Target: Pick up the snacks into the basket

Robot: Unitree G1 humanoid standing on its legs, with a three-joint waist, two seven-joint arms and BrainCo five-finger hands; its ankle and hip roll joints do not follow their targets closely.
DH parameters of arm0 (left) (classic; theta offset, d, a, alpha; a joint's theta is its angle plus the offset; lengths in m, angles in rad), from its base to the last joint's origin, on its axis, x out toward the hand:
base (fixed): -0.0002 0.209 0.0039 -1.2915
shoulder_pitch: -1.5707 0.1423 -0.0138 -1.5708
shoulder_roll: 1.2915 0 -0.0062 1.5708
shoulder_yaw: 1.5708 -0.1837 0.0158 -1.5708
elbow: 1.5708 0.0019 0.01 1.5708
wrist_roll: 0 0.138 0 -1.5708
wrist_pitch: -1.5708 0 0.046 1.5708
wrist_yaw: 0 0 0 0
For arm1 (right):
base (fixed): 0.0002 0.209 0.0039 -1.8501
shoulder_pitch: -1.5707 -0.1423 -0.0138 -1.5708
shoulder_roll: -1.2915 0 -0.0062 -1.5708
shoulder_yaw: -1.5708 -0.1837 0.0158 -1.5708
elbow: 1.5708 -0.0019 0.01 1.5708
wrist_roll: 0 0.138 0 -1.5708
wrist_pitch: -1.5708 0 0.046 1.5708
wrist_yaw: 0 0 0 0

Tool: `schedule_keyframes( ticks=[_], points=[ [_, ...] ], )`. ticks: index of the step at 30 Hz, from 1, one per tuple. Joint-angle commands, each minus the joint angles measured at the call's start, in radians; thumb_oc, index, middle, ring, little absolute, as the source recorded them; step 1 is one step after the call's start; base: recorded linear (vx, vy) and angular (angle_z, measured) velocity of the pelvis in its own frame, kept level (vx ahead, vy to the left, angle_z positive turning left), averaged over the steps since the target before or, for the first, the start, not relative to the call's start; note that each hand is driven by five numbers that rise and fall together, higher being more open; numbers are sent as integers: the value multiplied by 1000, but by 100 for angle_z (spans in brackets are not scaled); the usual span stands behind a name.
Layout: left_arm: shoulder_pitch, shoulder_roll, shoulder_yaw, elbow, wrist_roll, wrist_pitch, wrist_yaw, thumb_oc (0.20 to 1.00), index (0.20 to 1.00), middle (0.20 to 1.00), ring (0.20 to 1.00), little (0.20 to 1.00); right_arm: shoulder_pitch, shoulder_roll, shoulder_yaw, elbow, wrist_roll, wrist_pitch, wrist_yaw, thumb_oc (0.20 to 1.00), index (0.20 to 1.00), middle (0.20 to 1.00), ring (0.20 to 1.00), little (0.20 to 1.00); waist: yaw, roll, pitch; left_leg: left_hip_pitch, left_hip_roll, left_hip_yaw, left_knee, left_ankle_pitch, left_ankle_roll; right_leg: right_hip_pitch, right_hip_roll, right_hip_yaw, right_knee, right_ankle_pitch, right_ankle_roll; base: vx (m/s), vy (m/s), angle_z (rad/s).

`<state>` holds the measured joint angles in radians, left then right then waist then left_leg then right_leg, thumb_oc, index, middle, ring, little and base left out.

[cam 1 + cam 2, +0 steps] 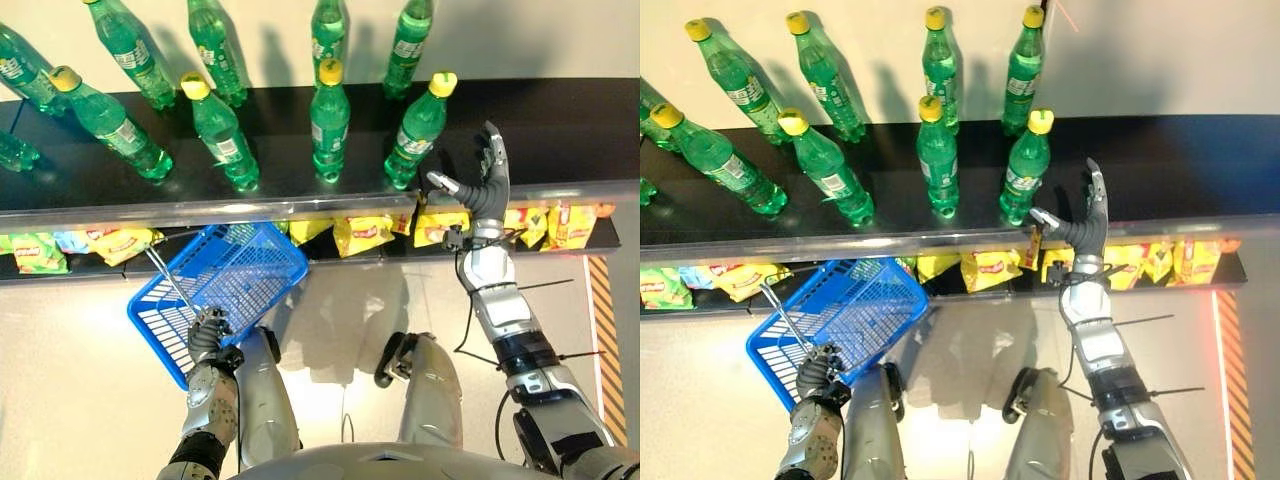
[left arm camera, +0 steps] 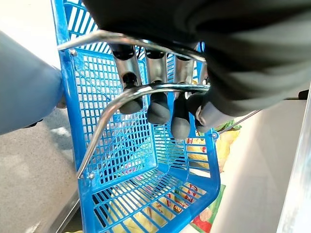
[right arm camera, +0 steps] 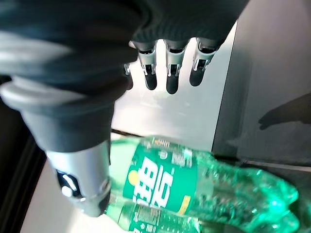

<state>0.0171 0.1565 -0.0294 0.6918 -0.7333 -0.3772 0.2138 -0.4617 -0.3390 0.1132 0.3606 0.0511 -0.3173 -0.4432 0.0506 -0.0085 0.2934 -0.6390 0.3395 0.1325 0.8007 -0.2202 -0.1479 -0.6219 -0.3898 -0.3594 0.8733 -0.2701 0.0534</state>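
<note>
1. The snacks [image 1: 362,236] are small crinkled bags, mostly yellow with red and green print. They lie in a row on the lower shelf [image 1: 330,255], across the middle of the left eye view, partly tucked under the edge of the upper shelf [image 1: 300,208].
2. A further yellow bag [image 1: 118,243] and a green one [image 1: 38,252] lie at the left end of the same row.
3. The basket [image 1: 232,283] is blue plastic mesh with a thin metal handle [image 1: 168,277]. It hangs tilted at the centre left of the left eye view, its far rim close to the lower shelf.
4. The left hand [image 1: 208,333] is clenched round the handle; in the left wrist view its dark-tipped fingers [image 2: 159,108] curl over the metal bar.
5. Through the mesh in that view, yellow bags show past the basket's far end; whether any lie inside cannot be told.
6. The right hand [image 1: 486,180] is raised at the centre right, released, fingers straight and thumb spread, in front of the upper shelf and above the yellow bags, touching none of them.
7. Green bottles [image 1: 328,130] with yellow caps stand on the upper shelf; the nearest bottle [image 1: 415,130] is just beside the right hand's thumb.
</note>
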Motion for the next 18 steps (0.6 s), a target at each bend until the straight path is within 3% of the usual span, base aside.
schedule_keyframes(
  ticks=[1,18],
  points=[
    [51,23,-53,-84,-13,-35,-17,200,200,200,200,200,-91,-38,-6,24,13,-8,-10,1000,1000,1000,1000,1000,35,8,-33,-48,-42,59,40,0,88,65,18,-31,-54,-2,44,-15,-3,6],
    [67,25,-57,-73,-42,-17,-31,200,200,200,200,200,-233,-31,23,183,68,20,0,1000,1000,1000,1000,1000,52,15,-25,-50,-46,62,21,14,82,66,13,-40,-65,9,49,0,2,3]
  ],
)
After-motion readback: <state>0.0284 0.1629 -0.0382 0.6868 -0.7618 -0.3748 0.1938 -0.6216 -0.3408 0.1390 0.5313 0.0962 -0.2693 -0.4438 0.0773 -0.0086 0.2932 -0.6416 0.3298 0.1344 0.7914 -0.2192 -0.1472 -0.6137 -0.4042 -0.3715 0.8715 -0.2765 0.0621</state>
